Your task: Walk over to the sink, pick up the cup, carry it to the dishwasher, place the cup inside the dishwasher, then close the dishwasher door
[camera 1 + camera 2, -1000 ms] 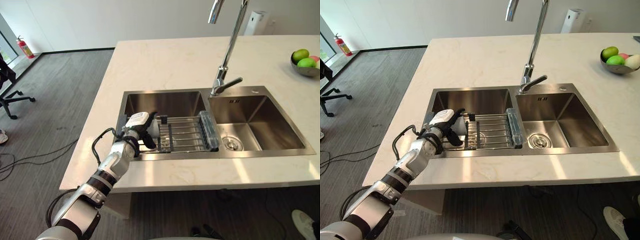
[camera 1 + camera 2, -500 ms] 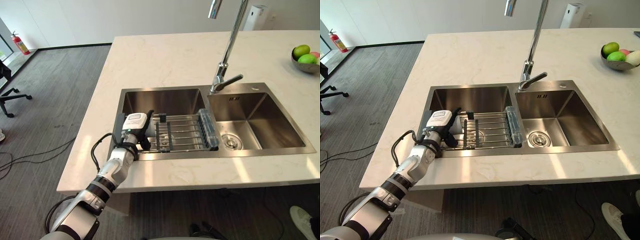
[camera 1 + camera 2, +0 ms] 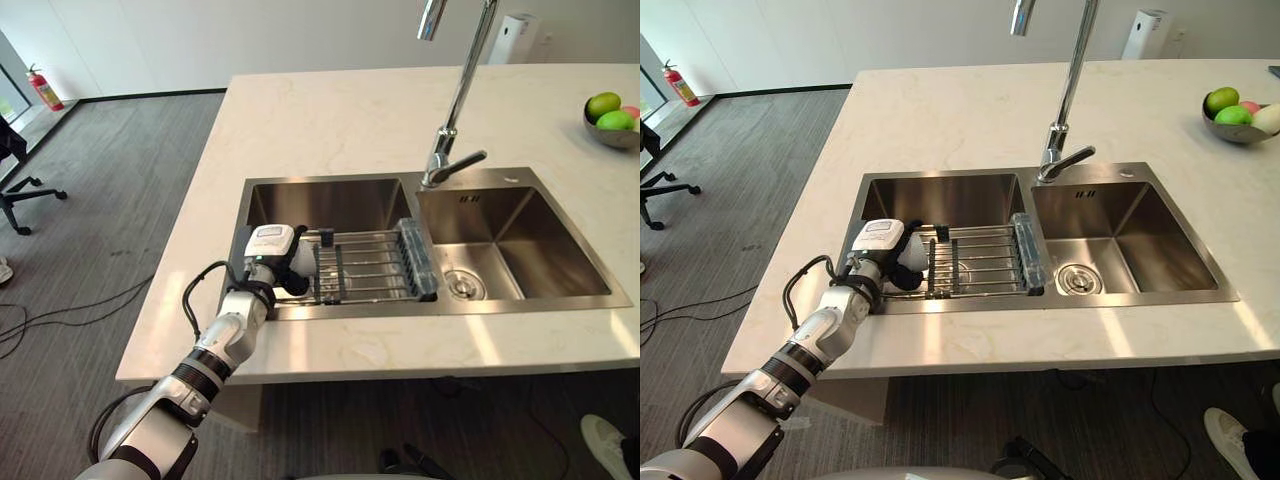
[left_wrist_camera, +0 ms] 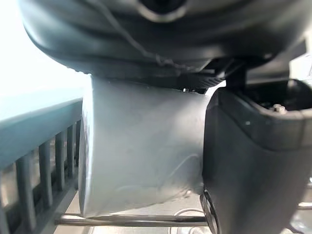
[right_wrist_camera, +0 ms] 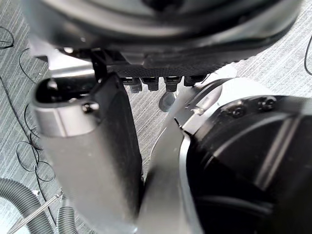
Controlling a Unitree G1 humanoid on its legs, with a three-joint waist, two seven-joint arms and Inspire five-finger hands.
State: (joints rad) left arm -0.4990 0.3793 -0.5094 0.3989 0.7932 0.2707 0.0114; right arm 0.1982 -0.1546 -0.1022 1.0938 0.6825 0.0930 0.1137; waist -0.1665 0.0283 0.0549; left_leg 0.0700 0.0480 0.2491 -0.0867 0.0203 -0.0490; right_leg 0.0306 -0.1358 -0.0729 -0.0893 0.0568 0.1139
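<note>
A white cup [image 4: 141, 151] lies on its side on the wire rack [image 3: 370, 265] across the sink's left basin [image 3: 330, 200]. My left hand [image 3: 268, 248] reaches in over the front left rim, and its thumb [image 4: 253, 161] and fingers are curled round the cup. In the eye views the cup [image 3: 911, 254] peeks out as a white patch just right of the hand. My right hand [image 5: 92, 146] hangs low over the grey floor with its thumb out and fingers relaxed, holding nothing.
A tall faucet [image 3: 455, 100] rises between the two basins. A bowl of fruit [image 3: 610, 120] sits at the counter's far right. An office chair [image 3: 20, 190] stands on the floor at the left. A person's shoe [image 3: 605, 440] shows at the lower right.
My left hand has slid a little to the left on the rack and its fingers have curled round the cup. The camera has shifted slightly.
</note>
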